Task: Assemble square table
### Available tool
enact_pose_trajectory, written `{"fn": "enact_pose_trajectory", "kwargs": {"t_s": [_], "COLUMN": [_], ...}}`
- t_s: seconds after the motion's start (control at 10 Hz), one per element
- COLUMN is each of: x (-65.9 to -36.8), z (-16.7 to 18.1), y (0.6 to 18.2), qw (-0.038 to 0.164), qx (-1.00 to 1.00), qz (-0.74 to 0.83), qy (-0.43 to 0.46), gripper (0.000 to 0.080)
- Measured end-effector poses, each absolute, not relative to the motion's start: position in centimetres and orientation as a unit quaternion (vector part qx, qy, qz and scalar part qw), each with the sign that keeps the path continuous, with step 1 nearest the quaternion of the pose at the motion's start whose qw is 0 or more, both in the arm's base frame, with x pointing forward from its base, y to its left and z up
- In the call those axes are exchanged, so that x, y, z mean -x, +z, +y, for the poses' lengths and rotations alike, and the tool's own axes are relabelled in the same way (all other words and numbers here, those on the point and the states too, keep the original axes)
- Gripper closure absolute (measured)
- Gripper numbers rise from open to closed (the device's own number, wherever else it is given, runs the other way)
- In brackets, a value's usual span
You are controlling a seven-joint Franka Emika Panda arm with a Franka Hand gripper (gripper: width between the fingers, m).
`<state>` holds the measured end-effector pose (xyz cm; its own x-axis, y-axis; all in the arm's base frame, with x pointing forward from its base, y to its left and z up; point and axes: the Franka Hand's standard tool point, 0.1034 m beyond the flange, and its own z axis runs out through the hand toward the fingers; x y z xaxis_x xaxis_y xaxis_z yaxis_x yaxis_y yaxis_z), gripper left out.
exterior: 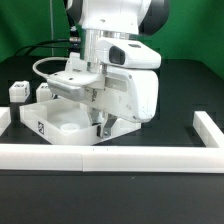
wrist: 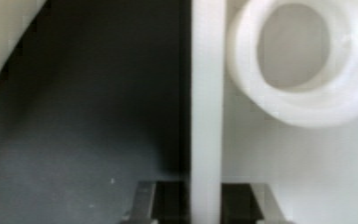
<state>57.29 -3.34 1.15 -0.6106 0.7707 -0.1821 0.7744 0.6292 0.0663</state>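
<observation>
Black table (exterior: 188, 96), as you see it in the exterior view. Resting directly on it: the white square tabletop (exterior: 60, 128), left of centre; one small white leg (exterior: 17, 92) and a second leg (exterior: 45, 89) just behind the tabletop, apart from it; the low white border wall (exterior: 110, 158) along the near side, turning back at both ends.

The top (exterior: 62, 122) looks like smooth white plastic with a soft sheen. In the wrist view its rim (wrist: 206, 90) and hole collar (wrist: 261, 85) are faintly glossy. The leg (exterior: 17, 92), at the exterior view's left, is the same plastic. The table (exterior: 190, 90) is matt black. The arm (exterior: 125, 30) has a glossy white shell. The wall (exterior: 110, 157) is matt white.
</observation>
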Motion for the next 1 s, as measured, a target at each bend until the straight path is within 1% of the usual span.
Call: {"fn": "enact_pose_trajectory", "kwargs": {"t_s": [0.1, 0.2, 0.3, 0.5, 0.6, 0.7, 1.0], "x": [-57.2, -57.4, -57.8, -59.5, -59.4, -59.1, -58.9], "z": [-2.9, -0.6, 1.9, 6.8, 8.2, 7.6, 7.3], "y": [1.1, 1.1, 0.9, 1.3, 1.3, 1.0, 1.0], "qw": [0.097, 0.088, 0.068, 0.039, 0.026, 0.023, 0.016], "qx": [-0.404, -0.365, -0.321, -0.272, -0.248, -0.223, -0.154], "qz": [0.909, 0.927, 0.944, 0.960, 0.966, 0.972, 0.985], "qy": [-0.017, -0.028, -0.049, -0.061, -0.062, -0.063, -0.069], "gripper": [0.0729, 0.0729, 0.0731, 0.0733, 0.0732, 0.0732, 0.0732]}}
